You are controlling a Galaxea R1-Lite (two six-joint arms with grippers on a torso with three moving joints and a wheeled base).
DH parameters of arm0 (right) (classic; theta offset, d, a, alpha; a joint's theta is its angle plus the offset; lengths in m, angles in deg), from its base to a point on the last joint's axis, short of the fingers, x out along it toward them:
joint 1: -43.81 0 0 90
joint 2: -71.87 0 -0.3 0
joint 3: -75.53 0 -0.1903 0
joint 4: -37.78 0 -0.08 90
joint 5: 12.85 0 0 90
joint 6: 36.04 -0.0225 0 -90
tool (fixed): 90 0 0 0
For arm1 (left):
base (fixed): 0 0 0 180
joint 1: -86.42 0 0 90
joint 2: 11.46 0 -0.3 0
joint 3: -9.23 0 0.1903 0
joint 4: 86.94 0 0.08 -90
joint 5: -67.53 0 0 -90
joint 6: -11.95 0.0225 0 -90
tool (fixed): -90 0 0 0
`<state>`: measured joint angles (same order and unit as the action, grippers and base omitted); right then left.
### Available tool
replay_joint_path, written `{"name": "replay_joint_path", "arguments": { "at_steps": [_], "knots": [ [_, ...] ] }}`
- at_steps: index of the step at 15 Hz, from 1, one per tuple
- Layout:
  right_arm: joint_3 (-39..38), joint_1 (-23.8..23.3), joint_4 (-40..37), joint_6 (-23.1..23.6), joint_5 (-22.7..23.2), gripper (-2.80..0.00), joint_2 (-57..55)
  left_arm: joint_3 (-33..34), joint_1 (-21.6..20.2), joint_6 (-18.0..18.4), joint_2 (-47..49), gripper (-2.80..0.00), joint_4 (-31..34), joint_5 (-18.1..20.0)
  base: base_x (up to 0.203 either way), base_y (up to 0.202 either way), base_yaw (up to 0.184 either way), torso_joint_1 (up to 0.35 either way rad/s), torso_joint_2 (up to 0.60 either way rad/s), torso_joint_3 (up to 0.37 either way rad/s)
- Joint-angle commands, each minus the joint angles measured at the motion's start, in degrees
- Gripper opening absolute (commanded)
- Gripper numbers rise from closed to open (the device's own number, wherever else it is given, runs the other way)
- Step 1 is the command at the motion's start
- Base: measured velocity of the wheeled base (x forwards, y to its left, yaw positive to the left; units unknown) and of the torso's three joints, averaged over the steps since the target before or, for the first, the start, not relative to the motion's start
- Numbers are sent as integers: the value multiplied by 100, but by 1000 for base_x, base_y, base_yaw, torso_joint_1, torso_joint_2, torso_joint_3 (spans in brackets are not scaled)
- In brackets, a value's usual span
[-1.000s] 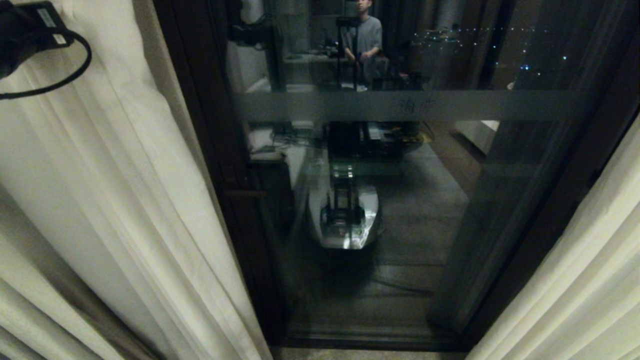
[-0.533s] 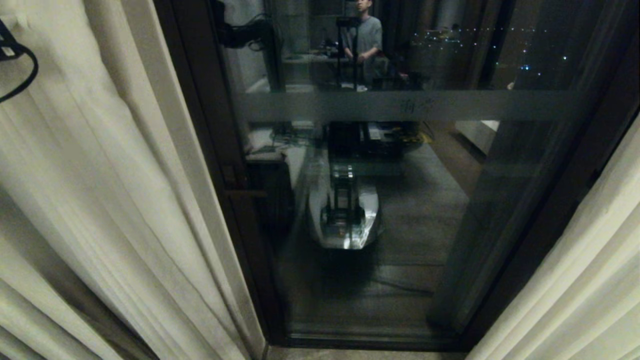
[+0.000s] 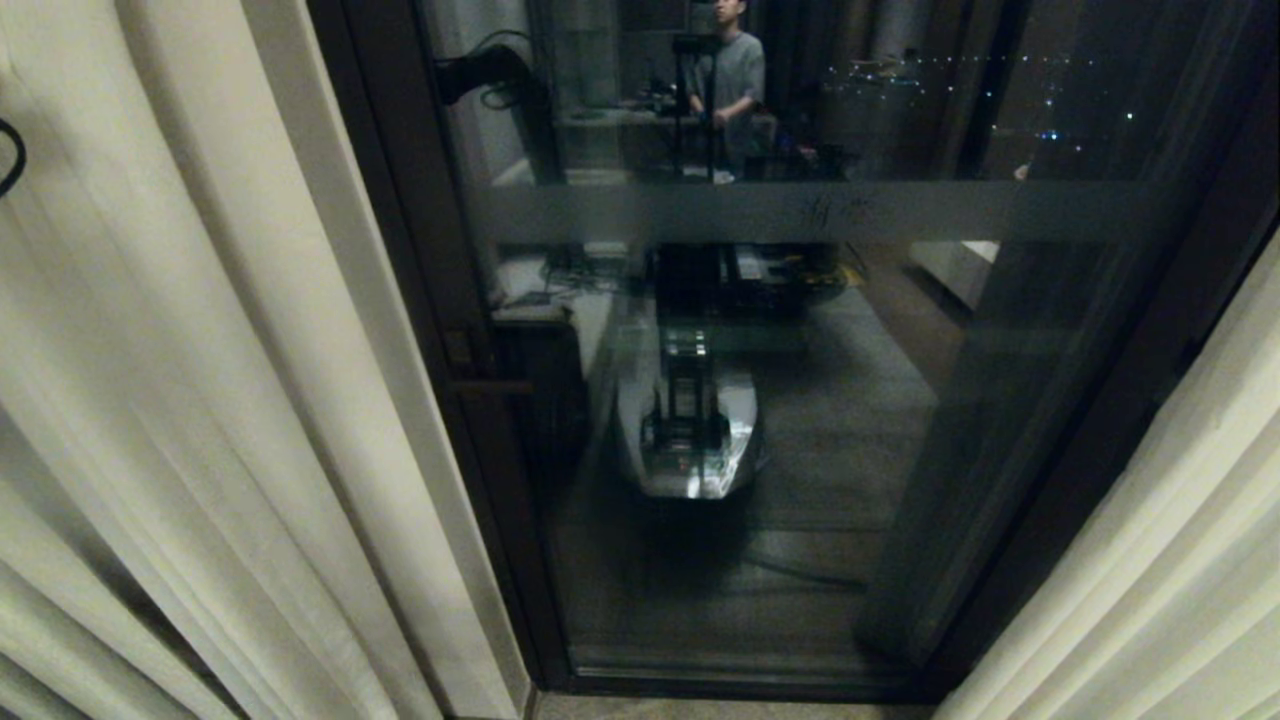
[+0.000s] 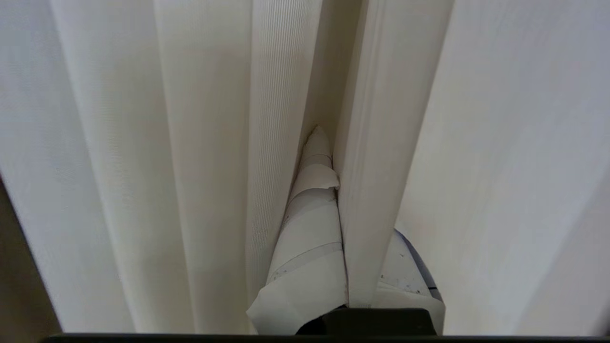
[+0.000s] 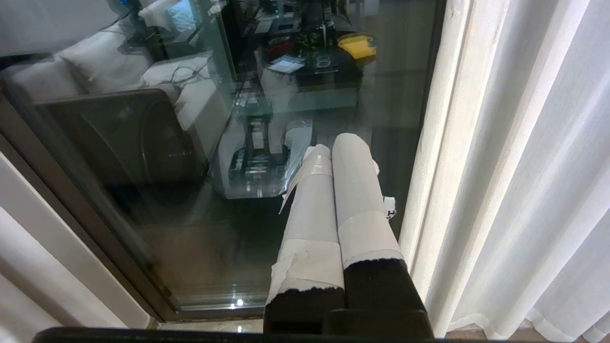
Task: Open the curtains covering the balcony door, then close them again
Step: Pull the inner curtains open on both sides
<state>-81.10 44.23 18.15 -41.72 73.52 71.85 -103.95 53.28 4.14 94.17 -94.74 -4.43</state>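
The balcony door [image 3: 760, 400] stood uncovered down its middle, its dark frame [image 3: 420, 300] running floor to top just beside the inner edge of the left curtain panel [image 3: 200, 400]. The right curtain panel [image 3: 1150, 580] hung on the door's other side, its edge drawn back past the right frame member, so the glass between the two panels lay open to view (a frosted band [image 3: 800, 212] crossed it high up, and a person's reflection [image 3: 735, 75] showed above that band).

The left gripper [image 4: 333, 190] was buried among the pleats of the left panel, well to the left of the door frame, its taped fingers [image 4: 310, 224] pinching one fold of fabric between them.

The right gripper [image 5: 340, 157] hung low before the glass, just beside the right panel's inner edge, its taped fingers [image 5: 312, 209] pressed together on nothing, clear of both fabric and pane.
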Motion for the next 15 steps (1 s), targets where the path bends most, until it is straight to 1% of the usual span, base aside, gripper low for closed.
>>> {"name": "replay_joint_path", "arguments": {
  "at_steps": [1,5,9,11,15],
  "knots": [
    [0,2,4,-3,3,-280,2,-206,-186,4,413,-280,-18,76,0,0,0,0,0,0],
    [0,2,4,-3,-6,-280,2,-615,-647,5,975,-280,-305,335,0,0,0,0,0,0],
    [0,2,4,-3,-5,-280,2,-1306,-996,3,1507,-280,-351,564,0,0,0,0,0,0],
    [0,2,4,-3,-6,-280,2,-1381,-1143,-1,1647,-280,-454,595,0,0,0,0,0,0],
    [0,2,4,-3,-6,-280,2,-1372,-1276,-28,1821,-280,-873,587,0,0,0,0,0,0]
  ]
}}
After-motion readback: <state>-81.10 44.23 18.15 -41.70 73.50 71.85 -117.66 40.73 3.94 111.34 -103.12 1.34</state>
